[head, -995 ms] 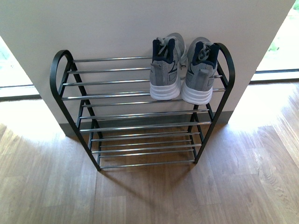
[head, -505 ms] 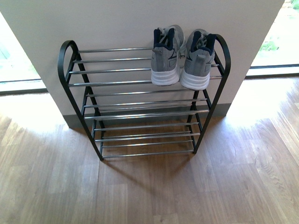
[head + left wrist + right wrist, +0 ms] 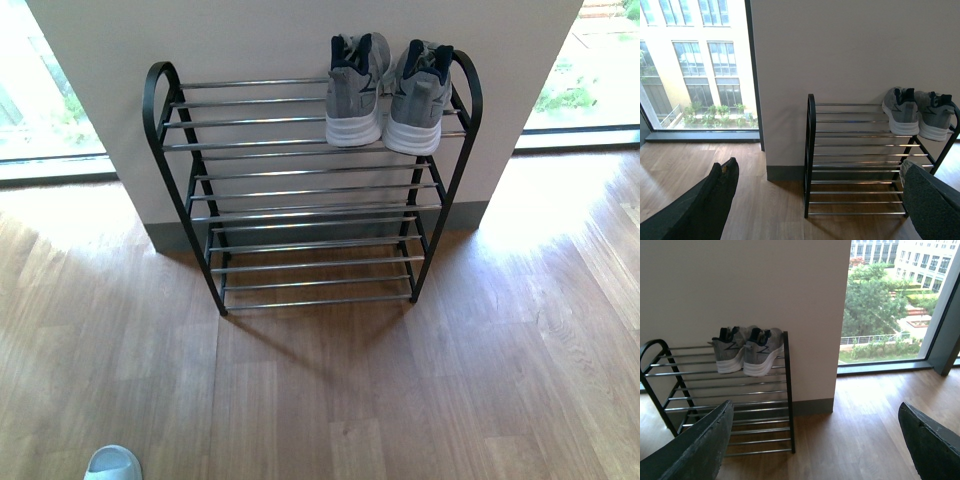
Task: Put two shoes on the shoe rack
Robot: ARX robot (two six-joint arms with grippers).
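Observation:
The shoe rack stands against a white wall, black uprights with chrome bars. Two grey sneakers, one beside the other, sit side by side at the right end of its top tier, heels outward. The tip of a pale blue-white slide lies on the floor at the lower left edge of the front view. Neither arm shows in the front view. My left gripper is open and empty, well back from the rack and the sneakers. My right gripper is also open and empty, away from the rack.
Wooden floor spreads in front of the rack. Floor-to-ceiling windows flank the wall on both sides. The rack's lower tiers hold nothing that shows.
The view has pulled back from the rack, which now sits higher and smaller in the front view. The slide's tip has come into view at the lower left.

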